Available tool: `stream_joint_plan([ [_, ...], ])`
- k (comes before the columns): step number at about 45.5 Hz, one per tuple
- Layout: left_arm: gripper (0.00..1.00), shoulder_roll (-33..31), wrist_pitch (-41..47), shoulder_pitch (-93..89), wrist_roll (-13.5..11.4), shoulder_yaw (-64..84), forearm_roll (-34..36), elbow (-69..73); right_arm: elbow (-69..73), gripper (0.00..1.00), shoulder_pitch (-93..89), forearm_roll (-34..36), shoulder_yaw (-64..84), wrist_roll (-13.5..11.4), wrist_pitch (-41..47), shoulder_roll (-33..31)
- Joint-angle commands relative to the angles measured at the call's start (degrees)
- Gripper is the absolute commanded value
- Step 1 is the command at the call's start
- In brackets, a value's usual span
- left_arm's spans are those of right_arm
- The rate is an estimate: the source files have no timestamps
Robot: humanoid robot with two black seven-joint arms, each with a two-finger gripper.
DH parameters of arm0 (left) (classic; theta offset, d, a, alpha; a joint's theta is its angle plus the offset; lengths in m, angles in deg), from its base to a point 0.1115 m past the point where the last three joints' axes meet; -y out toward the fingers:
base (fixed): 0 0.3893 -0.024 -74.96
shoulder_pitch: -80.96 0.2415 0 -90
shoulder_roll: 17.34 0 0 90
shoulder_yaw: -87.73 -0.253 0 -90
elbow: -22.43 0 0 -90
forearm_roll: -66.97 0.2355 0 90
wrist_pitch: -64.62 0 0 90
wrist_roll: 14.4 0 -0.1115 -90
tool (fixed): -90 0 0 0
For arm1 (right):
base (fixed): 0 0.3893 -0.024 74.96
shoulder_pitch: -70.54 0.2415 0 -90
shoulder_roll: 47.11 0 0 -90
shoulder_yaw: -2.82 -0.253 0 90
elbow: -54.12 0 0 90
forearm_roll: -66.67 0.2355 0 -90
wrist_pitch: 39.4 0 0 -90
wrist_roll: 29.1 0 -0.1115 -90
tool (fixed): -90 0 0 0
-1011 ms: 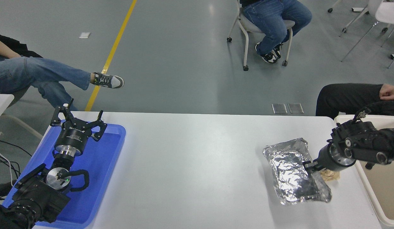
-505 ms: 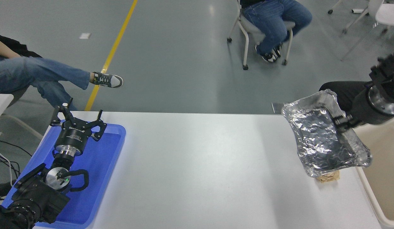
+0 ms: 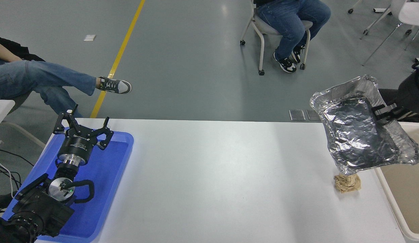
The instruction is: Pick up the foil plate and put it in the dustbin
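Two black arms are working at a white worktop (image 3: 213, 175): the right gripper (image 3: 381, 113) is holding the foil plate (image 3: 360, 131) aloft, its jaws pinching the plate's raised rim on the right side. Tilted, the plate is hanging below and left of those jaws, over the worktop's edge and the dustbin (image 3: 387, 189) rim, above a crumpled paper ball (image 3: 347, 183). Far left, the left gripper (image 3: 82, 126) is sitting over a blue tray (image 3: 108, 189), jaws spread.

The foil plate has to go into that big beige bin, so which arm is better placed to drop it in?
The right. Its fingers already grip the foil plate in the air beside the bin. The left gripper sits open over the blue tray, across the table.
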Motion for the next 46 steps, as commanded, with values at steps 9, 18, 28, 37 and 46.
stream_joint_plan([
  [9, 1.00, 0.09, 0.00, 0.00, -0.05, 0.00, 0.00, -0.09, -6.23, 0.00, -2.92, -7.70, 5.95, 0.10, -0.30, -6.89],
  [18, 1.00, 0.09, 0.00, 0.00, -0.05, 0.00, -0.08, -0.09, -18.62, 0.00, -12.32, -18.25, 2.53, 0.18, -1.09, -17.44],
  [28, 1.00, 0.09, 0.00, 0.09, -0.05, 0.00, -0.08, -0.09, -31.98, 0.00, -31.47, -20.54, -12.76, 0.10, -4.78, -23.33],
  [37, 1.00, 0.09, 0.00, 0.09, -0.05, 0.00, 0.00, 0.09, -42.62, 0.00, -50.55, -21.60, -23.31, 0.10, -16.20, -22.99],
  [46, 1.00, 0.17, 0.00, 0.09, -0.05, 0.00, -0.08, 0.09, -51.32, 0.00, -65.76, -20.54, -28.85, 0.10, -23.94, -18.95],
])
